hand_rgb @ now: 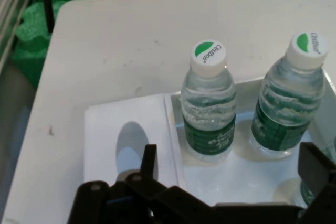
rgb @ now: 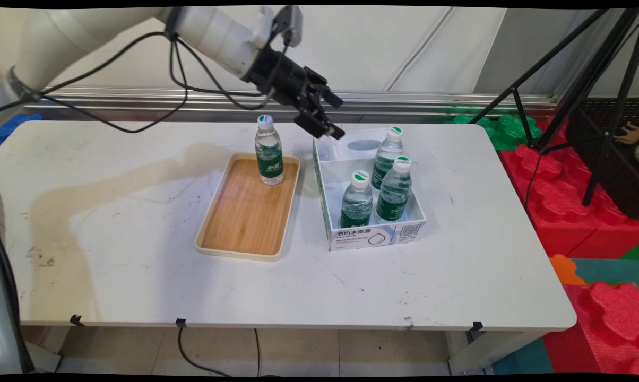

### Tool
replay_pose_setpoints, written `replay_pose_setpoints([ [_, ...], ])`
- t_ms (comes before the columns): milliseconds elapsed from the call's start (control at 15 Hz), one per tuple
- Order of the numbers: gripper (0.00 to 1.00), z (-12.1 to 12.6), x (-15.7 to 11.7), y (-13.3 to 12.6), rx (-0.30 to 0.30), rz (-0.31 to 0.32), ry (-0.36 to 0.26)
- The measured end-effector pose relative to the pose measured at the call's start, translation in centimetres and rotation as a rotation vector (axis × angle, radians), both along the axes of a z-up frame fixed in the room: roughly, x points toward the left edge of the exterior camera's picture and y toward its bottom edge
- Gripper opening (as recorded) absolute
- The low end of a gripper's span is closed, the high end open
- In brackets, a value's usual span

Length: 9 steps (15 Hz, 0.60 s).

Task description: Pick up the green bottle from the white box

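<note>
The gripper (rgb: 327, 114) is hanging above the far left corner of the white box (rgb: 373, 233), its fingers spread wide and holding nothing. Three bottles are standing in the box; the nearest to the gripper is the far one (rgb: 387, 155). One bottle (rgb: 268, 150) is already standing upright at the far end of the wooden tray (rgb: 245, 223) on the worktop (rgb: 112, 239).

I see 4 water bottles: 1 bottle on the tray (rgb: 269, 150) and 3 bottles in the box (rgb: 387, 157) (rgb: 394, 188) (rgb: 357, 199). There is 1 wooden tray (rgb: 245, 223), 1 white box (rgb: 375, 233), 1 white table (rgb: 139, 265) and 1 black tripod (rgb: 574, 85).
</note>
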State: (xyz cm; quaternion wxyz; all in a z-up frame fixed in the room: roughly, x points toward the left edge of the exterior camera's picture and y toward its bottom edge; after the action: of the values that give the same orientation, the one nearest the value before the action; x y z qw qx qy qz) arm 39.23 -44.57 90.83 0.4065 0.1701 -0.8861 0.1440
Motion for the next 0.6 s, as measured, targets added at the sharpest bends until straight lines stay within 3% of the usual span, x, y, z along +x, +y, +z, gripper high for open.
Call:
replay_pose_setpoints([
  [600,1.0,-4.0,-5.1,-4.2,0.041,-0.057,-0.043],
])
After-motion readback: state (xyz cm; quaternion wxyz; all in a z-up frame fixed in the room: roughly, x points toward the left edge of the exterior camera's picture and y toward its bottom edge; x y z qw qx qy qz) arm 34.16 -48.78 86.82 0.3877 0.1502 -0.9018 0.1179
